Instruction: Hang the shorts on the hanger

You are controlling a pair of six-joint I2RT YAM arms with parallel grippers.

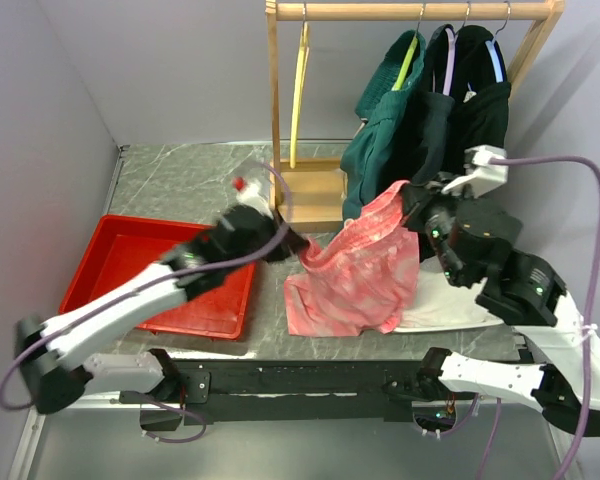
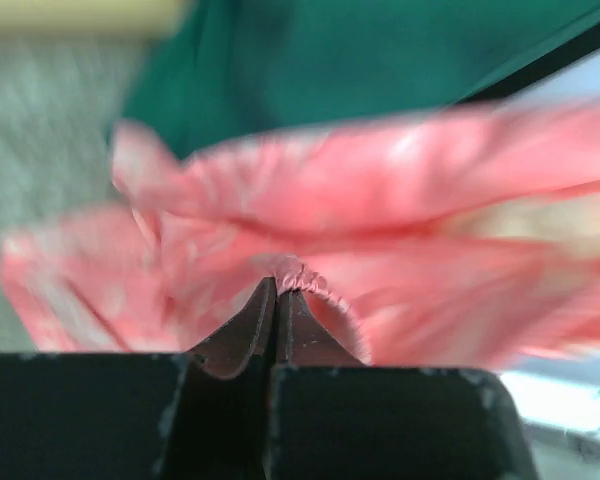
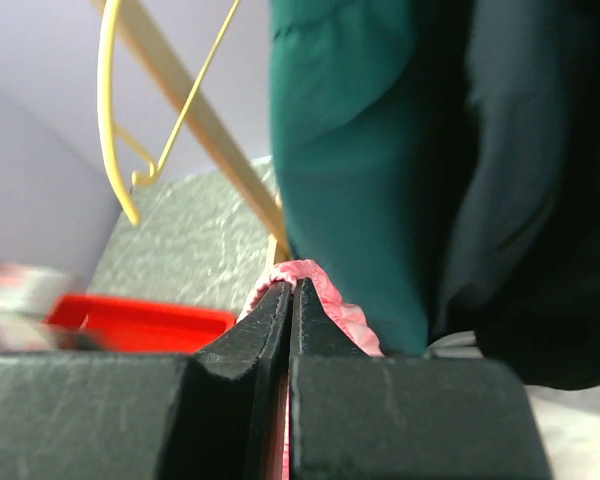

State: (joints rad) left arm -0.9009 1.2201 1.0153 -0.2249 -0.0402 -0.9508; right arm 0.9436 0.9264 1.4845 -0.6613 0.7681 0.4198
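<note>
My left claw [image 1: 300,244] and right claw [image 1: 413,207] each pinch the shorts [image 1: 360,270], spread between them and blurred in my left wrist view. The hanger [image 1: 298,90] hangs apart on the rail [image 1: 410,11], seen edge-on.

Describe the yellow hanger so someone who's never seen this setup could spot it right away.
Find the wooden rack at the back of the table and follow its top rail left. The yellow hanger hangs there beside the left post. It is the only bare one; the hangers to its right all carry dark garments.
</note>
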